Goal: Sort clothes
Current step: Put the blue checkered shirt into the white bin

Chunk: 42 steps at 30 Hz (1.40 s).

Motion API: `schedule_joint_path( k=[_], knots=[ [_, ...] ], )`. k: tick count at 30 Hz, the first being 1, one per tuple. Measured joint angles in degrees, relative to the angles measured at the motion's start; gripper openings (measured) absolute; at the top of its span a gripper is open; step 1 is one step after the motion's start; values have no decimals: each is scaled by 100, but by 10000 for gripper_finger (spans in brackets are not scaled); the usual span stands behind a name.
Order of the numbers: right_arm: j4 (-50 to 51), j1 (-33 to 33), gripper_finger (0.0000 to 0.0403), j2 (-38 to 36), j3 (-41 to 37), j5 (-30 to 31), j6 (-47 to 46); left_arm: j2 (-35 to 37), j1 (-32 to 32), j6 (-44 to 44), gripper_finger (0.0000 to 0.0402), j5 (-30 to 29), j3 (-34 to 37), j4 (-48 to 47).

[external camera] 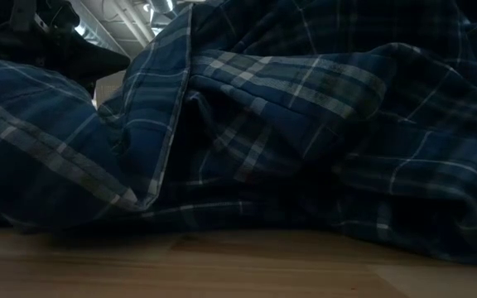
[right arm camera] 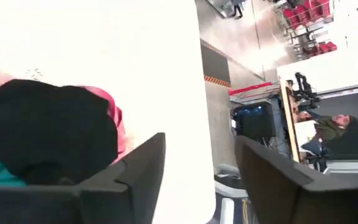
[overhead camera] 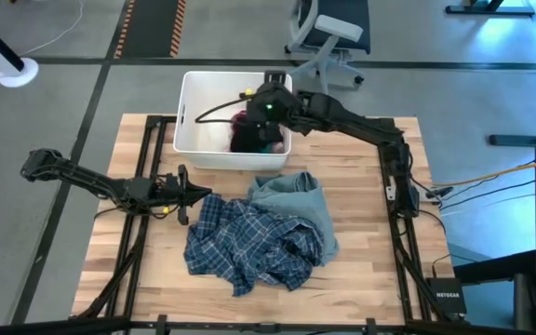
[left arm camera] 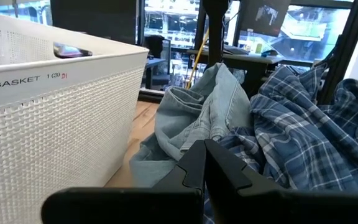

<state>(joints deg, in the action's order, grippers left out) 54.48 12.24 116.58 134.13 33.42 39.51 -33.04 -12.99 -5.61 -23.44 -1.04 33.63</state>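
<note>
We see the right gripper [right arm camera: 197,180] spread open and empty over the bin [overhead camera: 194,102], above black [right arm camera: 55,130] and pink [right arm camera: 114,121] garments.

Bin up top, clothes pile below it, one arm on each side.

In the high view the bin [overhead camera: 194,112] sits at the upper middle of the table [overhead camera: 370,270], with a few small items [overhead camera: 249,140] in its right half. The right gripper [overhead camera: 266,126] hangs over that same part of the bin, its arm coming in from the right of the frame. Just below the bin, the denim piece [overhead camera: 296,200] lies at centre, touching the plaid shirt [overhead camera: 245,242], which spreads out lower and left of it. The left gripper [overhead camera: 203,194] is just at the shirt's upper left edge, its arm stretching off toward the left.
</note>
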Motion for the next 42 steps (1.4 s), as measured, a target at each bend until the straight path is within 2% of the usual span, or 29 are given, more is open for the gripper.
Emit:
schedule_joint_path(
  k=[7, 14, 23, 31, 42],
  knots=[
    [561, -255, 240, -375, 4, -583, 8, 0, 2, -3, 0, 1, 0, -1],
    [1447, -692, 241, -724, 4, -648, 79, 0, 2, -28, 0, 2, 0, 2],
    [2655, -1428, 241, -1135, 11, -1027, -647, 0, 2, -36, 0, 0, 0, 1],
    [3522, -2306, 241, -1235, 11, -712, -1377, 0, 2, -37, 0, 2, 0, 1],
    [3555, -3473, 241, -1233, -232, -281, -2025, 0, 2, -39, 0, 0, 0, -1]
  ],
)
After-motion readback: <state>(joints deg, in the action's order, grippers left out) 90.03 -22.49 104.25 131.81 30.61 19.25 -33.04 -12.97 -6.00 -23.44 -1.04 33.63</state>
